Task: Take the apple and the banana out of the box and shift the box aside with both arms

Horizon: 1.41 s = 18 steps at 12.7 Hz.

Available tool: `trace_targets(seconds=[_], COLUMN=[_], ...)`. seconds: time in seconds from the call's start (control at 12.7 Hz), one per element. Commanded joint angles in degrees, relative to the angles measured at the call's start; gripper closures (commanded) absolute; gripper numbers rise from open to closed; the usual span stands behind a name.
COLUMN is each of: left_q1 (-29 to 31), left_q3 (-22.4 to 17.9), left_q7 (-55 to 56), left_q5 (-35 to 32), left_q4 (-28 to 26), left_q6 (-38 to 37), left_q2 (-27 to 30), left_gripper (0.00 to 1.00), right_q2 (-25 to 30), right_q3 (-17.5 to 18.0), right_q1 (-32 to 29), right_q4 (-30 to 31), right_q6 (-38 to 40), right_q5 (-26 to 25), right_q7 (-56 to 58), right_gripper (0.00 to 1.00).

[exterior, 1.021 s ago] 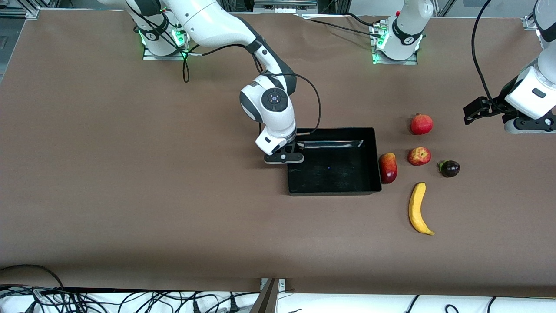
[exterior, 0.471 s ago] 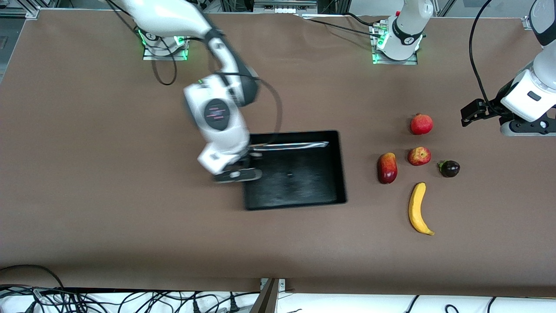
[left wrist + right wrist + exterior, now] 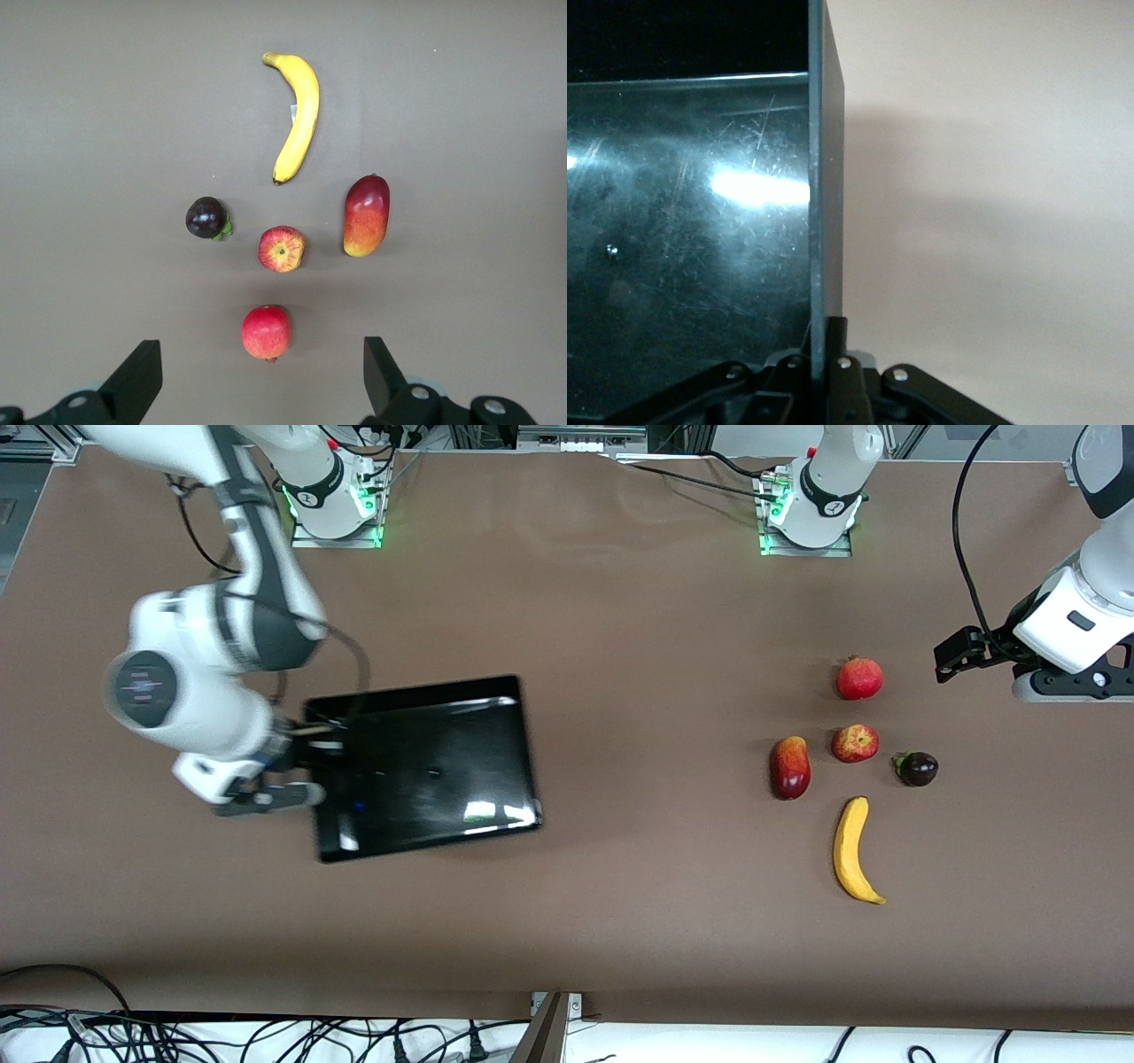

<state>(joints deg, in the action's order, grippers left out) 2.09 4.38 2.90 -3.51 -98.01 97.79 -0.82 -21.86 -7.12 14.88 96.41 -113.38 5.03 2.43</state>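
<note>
My right gripper (image 3: 297, 766), clamped on the box (image 3: 425, 766) wall at nine o'clock, should hold it level; left gripper (image 3: 257, 390) waits apart.

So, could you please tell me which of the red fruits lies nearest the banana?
The apple, red with pale yellow patches, lies closest to the banana; the oval mango and crowned pomegranate sit farther off.

two white jointed arms with grey round joint caps and dark elbow bands, black cables looping alongside, green lights glowing at the bases, black two-finger grippers with small silver screws.
</note>
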Motion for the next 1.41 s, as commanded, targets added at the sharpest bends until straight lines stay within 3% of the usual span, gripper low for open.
trace_targets(seconds=[0.0,0.24,0.47,0.86,0.94,1.02,1.1,1.34], left_q1=[-0.2,-0.2,0.1,-0.2,-0.2,-0.2,-0.2,-0.1], left_q3=[0.0,0.0,0.0,0.2,0.1,0.2,0.2,0.2], left_q7=[0.0,0.0,-0.2,0.0,0.0,0.0,-0.1,-0.1], left_q5=[0.7,0.7,0.7,0.7,0.7,0.7,0.7,0.7], left_q4=[0.4,0.4,0.4,0.5,0.5,0.6,0.6,0.7], left_q6=[0.1,-0.1,-0.2,-1.1,-1.6,-2.3,-2.4,-2.4], left_q2=[-0.1,0.1,0.4,0.5,0.7,0.7,0.7,0.8], left_gripper=[0.0,0.0,0.0,0.0,0.0,0.0,0.0,0.0], right_q2=[6.2,6.9,6.2,5.2,5.2,5.0,5.3,7.5], right_q3=[0.5,-3.3,-3.9,-3.8,-3.9,-3.8,-3.8,-3.2], right_q1=[-4.8,-6.0,-6.0,-6.0,-6.0,-6.0,-5.9,-5.5], right_q4=[11.4,19.8,27.1,30.8,30.8,30.8,30.6,26.9], right_q6=[-6.3,-15.9,-26.7,-32.3,-32.2,-32.1,-31.9,-28.3], right_q5=[1.2,4.6,8.7,9.1,9.1,9.1,9.1,8.5], right_q7=[5.3,12.1,14.2,14.2,14.2,14.3,14.4,14.4], right_gripper=[1.0,1.0,1.0,1.0,0.66,0.15,0.0,0.0])
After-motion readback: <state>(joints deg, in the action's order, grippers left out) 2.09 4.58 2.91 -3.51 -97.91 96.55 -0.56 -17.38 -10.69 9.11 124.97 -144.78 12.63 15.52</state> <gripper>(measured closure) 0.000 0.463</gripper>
